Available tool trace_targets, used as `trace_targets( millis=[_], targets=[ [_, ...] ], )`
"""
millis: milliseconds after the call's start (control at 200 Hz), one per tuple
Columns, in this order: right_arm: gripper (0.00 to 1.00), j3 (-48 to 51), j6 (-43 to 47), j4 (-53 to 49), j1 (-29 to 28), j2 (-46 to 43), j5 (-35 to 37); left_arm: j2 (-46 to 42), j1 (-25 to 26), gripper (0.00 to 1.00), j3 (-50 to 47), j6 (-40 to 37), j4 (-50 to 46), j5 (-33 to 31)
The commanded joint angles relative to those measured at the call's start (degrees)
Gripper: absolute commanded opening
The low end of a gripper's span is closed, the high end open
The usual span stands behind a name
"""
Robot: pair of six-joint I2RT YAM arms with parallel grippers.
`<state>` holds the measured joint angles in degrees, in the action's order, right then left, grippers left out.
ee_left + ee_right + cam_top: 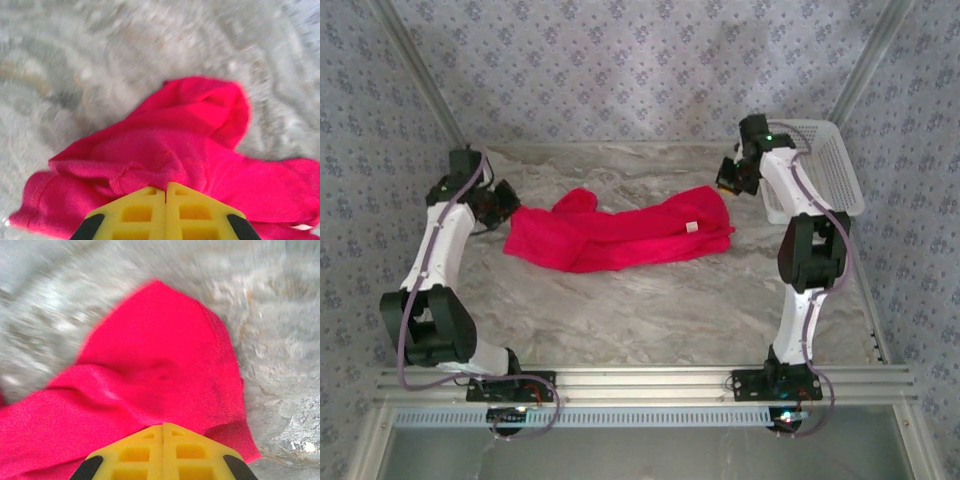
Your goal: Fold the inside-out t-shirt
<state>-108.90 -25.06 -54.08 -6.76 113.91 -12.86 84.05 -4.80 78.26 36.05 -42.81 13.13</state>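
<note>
Starting left of the t-shirt (620, 235): the left gripper (508, 212) is right at its left end. From overhead I can't really make out the jaws. The left wrist cam sorts that out: the yellow fingers (145, 212) are pressed flat together, with a little ridge of red cloth bunched at their tips, so it looks pinched onto the t-shirt.

The t-shirt itself is a long crumpled strip lying on the marble-look table (650, 310) with its left end lifted, spread between the two grippers, with one lobe poking up near its left end. The top view also picks up the small white tag (691, 227) toward the t-shirt's right end.

At the t-shirt's upper right corner is the right gripper (728, 182). Its wrist cam is blurry, but the fingers (185, 452) are clearly closed tight with red fabric running under the tips, though it isn't holding that corner. Further right of the t-shirt is a white mesh basket (840, 170).
</note>
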Motion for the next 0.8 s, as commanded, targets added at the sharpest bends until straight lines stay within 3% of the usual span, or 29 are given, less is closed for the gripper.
trace_targets(
  millis=[0,50,110,205,435,800],
  targets=[
    [0.00,-6.51,-2.04,-1.74,0.26,-5.68,-1.19,0.74,-1.00,0.00,10.25,-0.02,-2.60,2.32],
    [0.15,-7.13,-1.65,-2.69,0.48,-5.88,-0.76,1.03,-1.08,0.00,12.83,0.20,-3.25,2.67],
    [0.41,-4.84,-1.05,-2.65,0.78,-6.05,-0.76,0.95,-1.02,0.00,13.80,0.57,-3.01,3.50],
    [0.58,1.88,-0.51,-0.74,1.05,-6.23,-1.94,0.19,-1.03,0.00,11.61,0.73,-1.53,4.40],
    [0.57,14.97,0.24,6.21,-1.60,-4.59,-0.75,-2.30,-3.01,0.00,1.65,0.42,0.60,4.44],
    [0.61,16.99,0.23,6.54,-4.14,2.88,1.60,-4.41,-5.74,0.00,-8.69,0.26,3.39,5.40]
  ],
)
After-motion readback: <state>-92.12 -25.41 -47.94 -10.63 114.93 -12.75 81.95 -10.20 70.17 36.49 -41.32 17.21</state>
